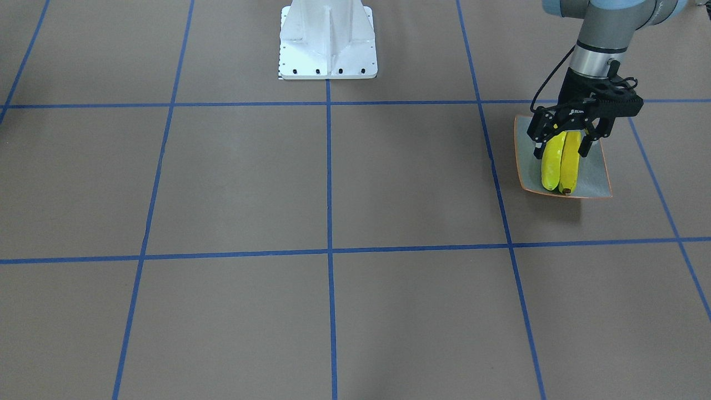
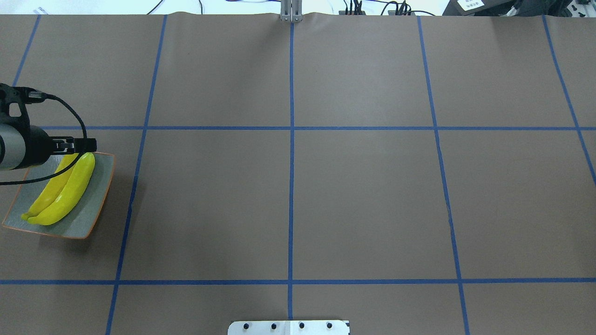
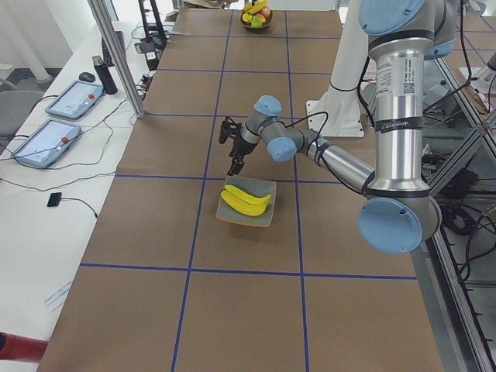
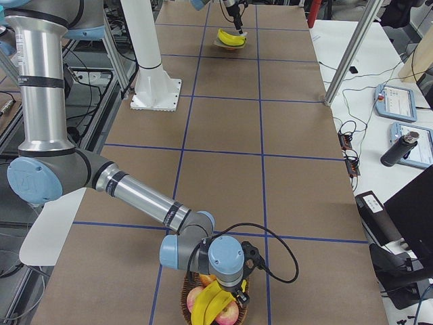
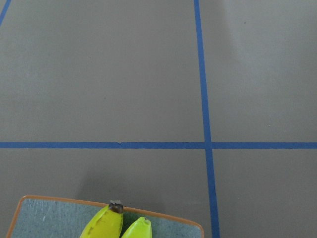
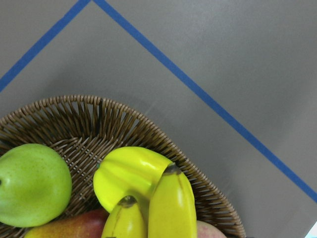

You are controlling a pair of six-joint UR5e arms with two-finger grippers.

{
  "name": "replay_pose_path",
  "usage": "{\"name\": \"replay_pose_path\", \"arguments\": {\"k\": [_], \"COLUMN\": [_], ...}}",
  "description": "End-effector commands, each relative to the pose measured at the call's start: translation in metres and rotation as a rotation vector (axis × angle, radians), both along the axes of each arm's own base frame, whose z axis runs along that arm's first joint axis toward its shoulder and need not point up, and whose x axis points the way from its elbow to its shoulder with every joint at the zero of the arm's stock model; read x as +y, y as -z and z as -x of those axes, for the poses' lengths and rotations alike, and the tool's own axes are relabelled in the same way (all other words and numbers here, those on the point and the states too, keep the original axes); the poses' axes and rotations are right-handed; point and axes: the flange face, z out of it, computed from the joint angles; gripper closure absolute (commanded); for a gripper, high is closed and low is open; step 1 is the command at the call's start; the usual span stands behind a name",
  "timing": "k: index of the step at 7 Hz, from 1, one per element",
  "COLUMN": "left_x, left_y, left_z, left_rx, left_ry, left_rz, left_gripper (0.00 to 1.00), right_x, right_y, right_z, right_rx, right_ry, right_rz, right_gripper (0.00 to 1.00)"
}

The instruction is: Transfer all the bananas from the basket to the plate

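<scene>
Front on — left gripper [image 1: 562, 153] well above the plate [image 1: 597, 175], fingers spread wide to either side of two bananas [image 1: 560, 166], clamping neither; both flat on the dish, side by side and touching.

From overhead, same pair running corner to corner across the plate, near tips pointing back toward the robot, gripper above the far ends.

From the left end, basket [image 3: 256, 18] at the opposite end of the table, well apart from this arm.

From the right end, right gripper [image 4: 226, 288] straight above that basket and the other bananas [image 4: 206, 308] in it. Fingers spread.

Left wrist camera: only the tips of the plated pair at the lower edge.

Right wrist camera: yellow fruit heaped just below the lens beside a green fruit [image 6: 32, 183], long axes roughly up the picture toward the wicker rim.

Judging by this, right arm far nearer to what is left — next pick probably its job, straight down, fingers across the curve rather than along it.
</scene>
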Motion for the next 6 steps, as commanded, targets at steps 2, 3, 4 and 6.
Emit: {"name": "replay_pose_path", "arguments": {"k": [2,3,4,6], "left_x": [0.0001,0.0001,0.0001,0.0001], "left_y": [0.0008,0.0008,0.0008,0.0008], "left_z": [0.0002,0.0002,0.0002,0.0002], "left_rx": [0.001,0.001,0.001,0.001], "left_ry": [0.0,0.0,0.0,0.0], "left_rz": [-0.003,-0.003,-0.003,-0.003], "left_gripper": [0.0,0.0,0.0,0.0], "right_x": [0.0009,-0.0007,-0.001,-0.0016], "right_y": [-0.0077,-0.0072,-0.0071,-0.0075], "right_z": [-0.0051,-0.0056,-0.0048,-0.0016], "right_rx": [0.071,0.074,0.072,0.063], "right_ry": [-0.001,-0.004,-0.005,-0.027], "right_rz": [0.02,0.022,0.023,0.044], "right_gripper": [0.32,0.32,0.32,0.32]}}
